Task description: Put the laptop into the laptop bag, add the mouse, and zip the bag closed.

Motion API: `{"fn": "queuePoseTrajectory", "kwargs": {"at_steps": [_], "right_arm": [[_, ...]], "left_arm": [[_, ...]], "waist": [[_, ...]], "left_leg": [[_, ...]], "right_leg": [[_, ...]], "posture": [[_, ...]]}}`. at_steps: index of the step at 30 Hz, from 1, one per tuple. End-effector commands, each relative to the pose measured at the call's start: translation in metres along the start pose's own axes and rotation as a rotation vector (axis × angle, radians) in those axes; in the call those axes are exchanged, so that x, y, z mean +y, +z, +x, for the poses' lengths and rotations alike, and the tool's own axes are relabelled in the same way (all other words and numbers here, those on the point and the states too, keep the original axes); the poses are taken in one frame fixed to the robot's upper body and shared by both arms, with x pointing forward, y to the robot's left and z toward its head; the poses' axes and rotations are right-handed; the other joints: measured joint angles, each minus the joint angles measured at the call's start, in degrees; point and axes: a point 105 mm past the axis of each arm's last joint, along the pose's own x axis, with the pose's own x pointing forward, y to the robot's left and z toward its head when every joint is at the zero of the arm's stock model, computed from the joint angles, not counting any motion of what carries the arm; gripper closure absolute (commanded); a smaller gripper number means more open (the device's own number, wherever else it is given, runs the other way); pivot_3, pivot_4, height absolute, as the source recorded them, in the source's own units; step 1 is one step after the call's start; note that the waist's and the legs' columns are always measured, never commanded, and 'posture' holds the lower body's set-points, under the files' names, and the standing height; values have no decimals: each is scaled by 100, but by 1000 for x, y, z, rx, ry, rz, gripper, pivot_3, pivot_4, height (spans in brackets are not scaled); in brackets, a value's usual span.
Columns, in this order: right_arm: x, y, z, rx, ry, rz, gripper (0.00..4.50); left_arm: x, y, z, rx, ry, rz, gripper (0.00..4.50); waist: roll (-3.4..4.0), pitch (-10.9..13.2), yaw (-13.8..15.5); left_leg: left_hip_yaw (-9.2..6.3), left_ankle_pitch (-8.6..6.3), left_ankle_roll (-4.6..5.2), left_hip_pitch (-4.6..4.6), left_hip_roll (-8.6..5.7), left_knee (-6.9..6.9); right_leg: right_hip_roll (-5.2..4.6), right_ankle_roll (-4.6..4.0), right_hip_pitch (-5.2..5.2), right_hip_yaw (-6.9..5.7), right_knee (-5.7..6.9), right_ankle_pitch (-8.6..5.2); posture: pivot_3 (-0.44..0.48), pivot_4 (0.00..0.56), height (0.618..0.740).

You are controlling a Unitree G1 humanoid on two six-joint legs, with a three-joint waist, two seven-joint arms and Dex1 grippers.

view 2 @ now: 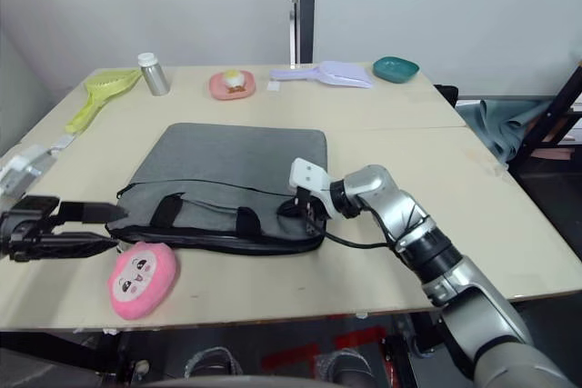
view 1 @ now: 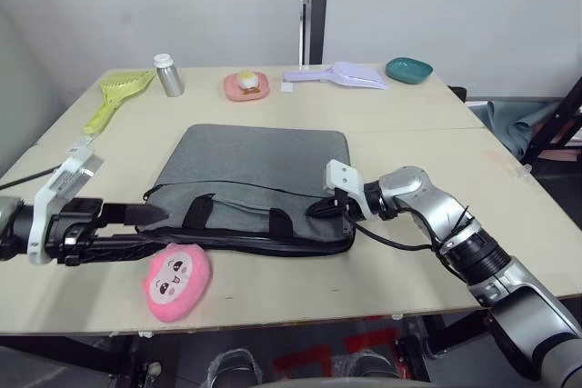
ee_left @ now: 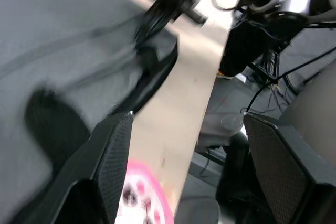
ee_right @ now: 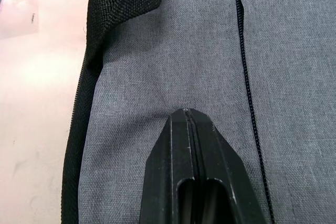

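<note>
Laptop bag [view 1: 250, 179] flat on counter [view 1: 427, 134], between both claws; contents hidden. Right claw [view 1: 318, 208] at bag's near right corner, fingers pressed together, tips on grey fabric beside zipper, gripping nothing visible. Left claw [view 1: 150, 224] at bag's near left corner, fingers spread apart, empty. Pink plush toy [view 1: 178, 281] just beside left claw. Beyond bag: bottle [view 1: 168, 74], pink dish [view 1: 246, 86], teal bowl [view 1: 408, 69], scoops.

Left gripper [view 1: 150, 227] extends horizontally, fingers parted. Right gripper [ee_right: 190, 116] points leftward, fingers pressed together; elbow bent.
</note>
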Motion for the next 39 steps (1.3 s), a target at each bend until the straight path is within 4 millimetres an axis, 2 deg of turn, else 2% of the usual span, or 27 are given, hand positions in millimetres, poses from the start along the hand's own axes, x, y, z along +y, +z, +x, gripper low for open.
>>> {"fn": "queuePoseTrajectory", "kwargs": {"at_steps": [1,4,8,11,14,17,21,28,33,36,39], "right_arm": [[11,-50,8,157,27,125,4500],[13,-47,10,140,40,122,4500],[20,-43,16,129,70,108,4500],[26,-40,20,121,88,101,4500],[27,-40,20,122,89,97,4500],[27,-41,17,127,80,97,4500],[24,-41,13,131,65,102,4500],[28,-45,13,134,58,119,4500],[29,-43,12,128,58,121,4500],[30,-44,11,128,59,123,4500],[30,-44,10,133,53,126,4500]], "left_arm": [[8,-16,-18,23,81,-38,1011],[6,-41,-28,85,124,-101,1011],[6,-50,-27,100,145,-125,1011],[17,-61,-27,93,202,-161,1011],[25,-62,-19,52,224,-191,1011],[26,-66,-5,44,192,-223,1011],[29,-81,9,50,183,-293,20],[31,-104,17,98,208,-339,20],[35,-106,34,79,204,-353,20],[40,-103,41,56,209,-373,20],[40,-101,46,42,199,-393,20]], "waist": [[1,-20,3],[2,-40,1],[-21,-54,35],[-12,-59,12],[-5,-65,3],[-5,-67,-20],[-4,-67,-33],[-7,-71,-25],[31,-95,18],[52,-99,80],[61,-107,103]], "left_leg": [[0,0,0,1,0,0],[-1,0,1,6,0,0],[-9,-1,1,9,2,0],[-8,-2,1,21,2,-1],[-8,-2,0,26,5,-10],[-6,-3,-2,25,8,-11],[-4,-3,-2,15,6,-13],[-8,-3,-2,12,6,-15],[-4,-4,-2,43,2,-16],[10,-4,-2,91,-4,-26],[10,-4,-2,97,-4,-34]], "right_leg": [[0,0,0,1,0,0],[0,0,5,1,-1,0],[0,0,13,-5,-5,0],[0,0,18,-2,-1,0],[2,0,18,-1,-2,-2],[4,-7,17,-2,-7,-6],[6,-7,16,-4,-18,-6],[4,-7,17,-9,-21,-6],[3,-5,35,-4,-21,-7],[-4,-2,57,12,-17,-9],[-8,2,65,23,-9,-11]], "posture": [[0,150,740],[0,150,740],[0,150,740],[0,150,740],[0,150,740],[0,150,740],[0,150,740],[0,150,740],[0,150,740],[0,150,740],[0,150,740]]}}
